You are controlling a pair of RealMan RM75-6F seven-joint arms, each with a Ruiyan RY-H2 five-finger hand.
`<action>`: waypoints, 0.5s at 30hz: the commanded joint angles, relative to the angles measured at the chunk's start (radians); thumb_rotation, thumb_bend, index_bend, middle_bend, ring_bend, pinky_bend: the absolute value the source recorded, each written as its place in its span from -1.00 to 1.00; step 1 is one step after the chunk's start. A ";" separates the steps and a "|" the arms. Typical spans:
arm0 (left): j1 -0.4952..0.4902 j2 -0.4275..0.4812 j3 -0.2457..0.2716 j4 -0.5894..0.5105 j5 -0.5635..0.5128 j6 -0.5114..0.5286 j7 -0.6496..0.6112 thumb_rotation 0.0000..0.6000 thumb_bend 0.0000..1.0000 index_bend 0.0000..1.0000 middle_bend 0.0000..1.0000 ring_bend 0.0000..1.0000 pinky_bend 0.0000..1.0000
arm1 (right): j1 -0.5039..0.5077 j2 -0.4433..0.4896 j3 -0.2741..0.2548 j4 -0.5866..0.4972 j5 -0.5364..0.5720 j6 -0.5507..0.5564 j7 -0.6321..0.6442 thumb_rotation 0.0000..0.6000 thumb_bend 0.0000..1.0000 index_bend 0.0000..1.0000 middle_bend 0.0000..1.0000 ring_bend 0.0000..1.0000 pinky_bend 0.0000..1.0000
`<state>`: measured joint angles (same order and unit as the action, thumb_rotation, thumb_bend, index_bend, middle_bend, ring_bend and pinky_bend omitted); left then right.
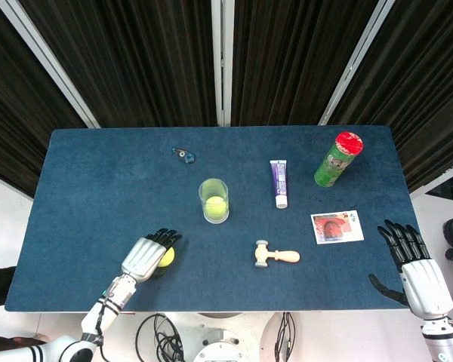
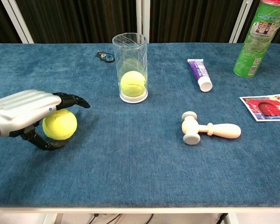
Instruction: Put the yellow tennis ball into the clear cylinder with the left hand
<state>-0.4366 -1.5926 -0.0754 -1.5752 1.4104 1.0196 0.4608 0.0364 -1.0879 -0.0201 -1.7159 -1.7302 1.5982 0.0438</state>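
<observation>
A yellow tennis ball lies on the blue table near its front left. My left hand covers it from the left, with the fingers stretched over the top and the thumb curled round the near side; the ball rests on the cloth. The clear cylinder stands upright at mid-table with another yellow ball at its bottom. My right hand hovers at the front right corner, fingers spread and empty; the chest view does not show it.
A wooden toy hammer lies right of centre. Behind it are a purple tube, a green can with a red lid, and a picture card. A small blue object sits at the back.
</observation>
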 commanded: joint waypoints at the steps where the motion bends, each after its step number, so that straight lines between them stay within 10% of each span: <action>1: -0.004 -0.020 0.011 0.039 0.038 0.033 -0.049 1.00 -0.43 -0.36 -0.41 -0.39 0.15 | 0.000 -0.001 -0.001 -0.001 0.000 -0.001 -0.004 1.00 -0.65 -1.00 -1.00 -1.00 -1.00; 15: -0.048 0.005 -0.021 0.020 0.061 0.075 -0.052 1.00 -0.41 0.10 0.07 0.13 0.61 | 0.000 -0.002 -0.002 -0.009 0.004 -0.013 -0.015 1.00 -0.65 -1.00 -1.00 -1.00 -1.00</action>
<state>-0.4622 -1.6087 -0.0764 -1.5282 1.4677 1.1061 0.3890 0.0364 -1.0888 -0.0213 -1.7256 -1.7256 1.5868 0.0294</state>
